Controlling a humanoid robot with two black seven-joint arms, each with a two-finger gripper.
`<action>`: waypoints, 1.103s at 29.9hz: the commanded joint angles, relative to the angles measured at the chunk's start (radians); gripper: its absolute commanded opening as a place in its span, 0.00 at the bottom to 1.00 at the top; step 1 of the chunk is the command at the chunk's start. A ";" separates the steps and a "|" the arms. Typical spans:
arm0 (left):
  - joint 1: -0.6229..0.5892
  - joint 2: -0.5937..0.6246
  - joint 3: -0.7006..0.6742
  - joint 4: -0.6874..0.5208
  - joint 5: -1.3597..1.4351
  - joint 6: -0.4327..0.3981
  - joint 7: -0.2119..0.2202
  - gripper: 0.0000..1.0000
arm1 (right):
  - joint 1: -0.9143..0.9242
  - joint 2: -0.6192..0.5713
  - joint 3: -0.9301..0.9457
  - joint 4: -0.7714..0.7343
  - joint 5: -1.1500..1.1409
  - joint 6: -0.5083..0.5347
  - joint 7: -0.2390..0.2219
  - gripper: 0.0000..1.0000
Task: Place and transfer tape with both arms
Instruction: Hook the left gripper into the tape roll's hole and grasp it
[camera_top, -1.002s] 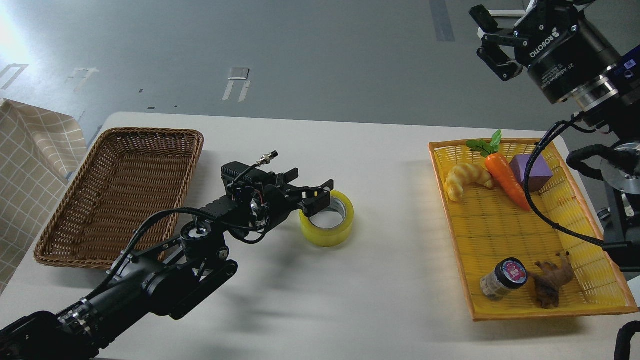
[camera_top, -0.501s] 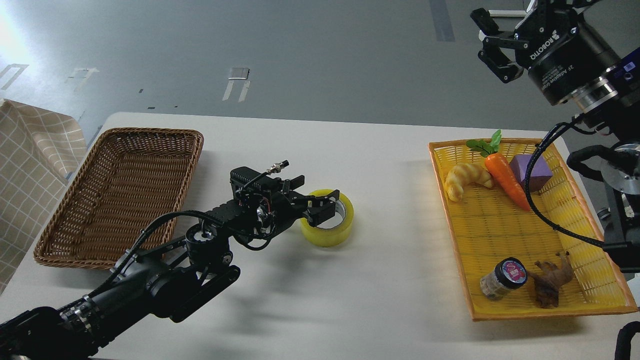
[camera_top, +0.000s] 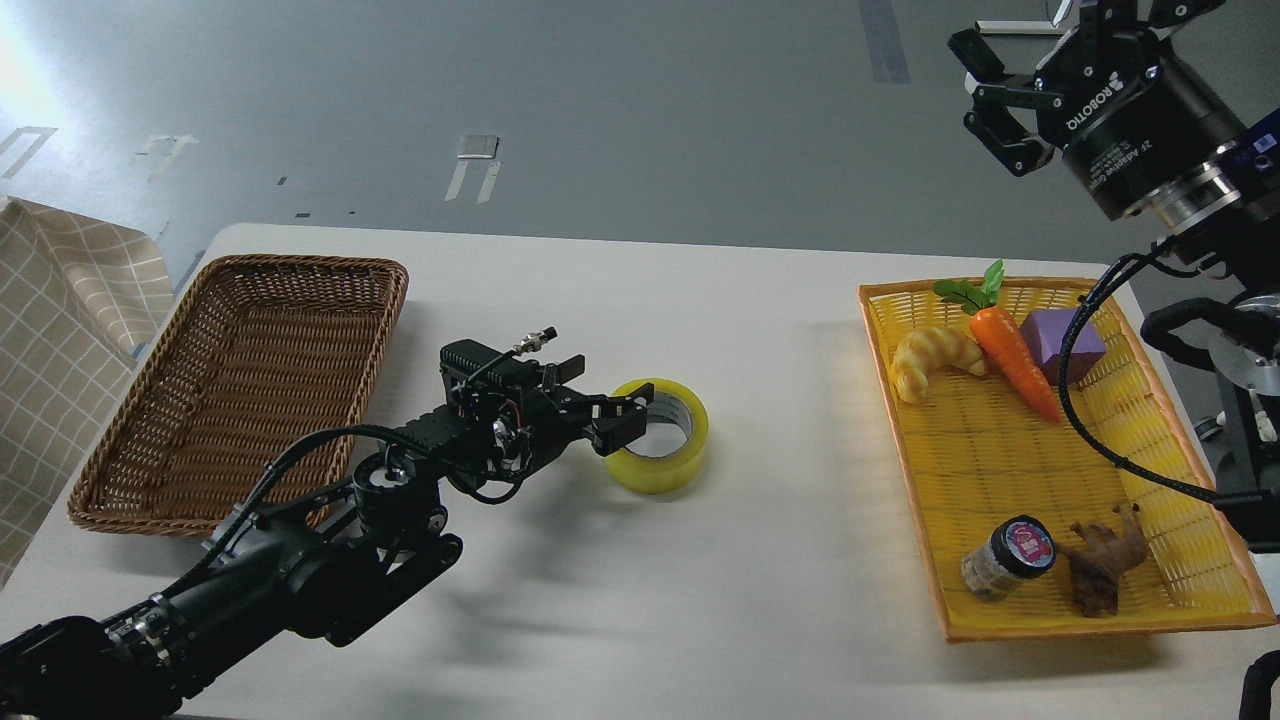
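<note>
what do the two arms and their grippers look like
Both arms are black with silver joint discs and loose black cables. The right gripper has a thick round body with white ROBOTIQ lettering. The left gripper is black, with a silver connector plug behind it.

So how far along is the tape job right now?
Done: the tape is out of the yellow tray and lies flat mid-table. In hand: the left gripper is at the roll's left rim, fingers spread, not lifting it. The right gripper hangs open, high over the tray. Left: grip the tape and carry it, probably to the brown basket, which holds nothing.
</note>
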 joint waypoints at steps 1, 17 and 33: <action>-0.003 0.002 0.015 0.001 0.000 0.004 -0.001 0.98 | -0.001 0.000 0.000 -0.009 0.000 0.000 0.000 1.00; -0.006 -0.012 0.058 0.007 0.000 0.006 -0.001 0.98 | -0.016 -0.011 -0.002 -0.012 0.000 0.000 0.000 1.00; -0.017 -0.018 0.089 0.034 0.000 0.006 0.005 0.84 | -0.023 -0.012 0.000 -0.014 -0.001 0.000 0.000 1.00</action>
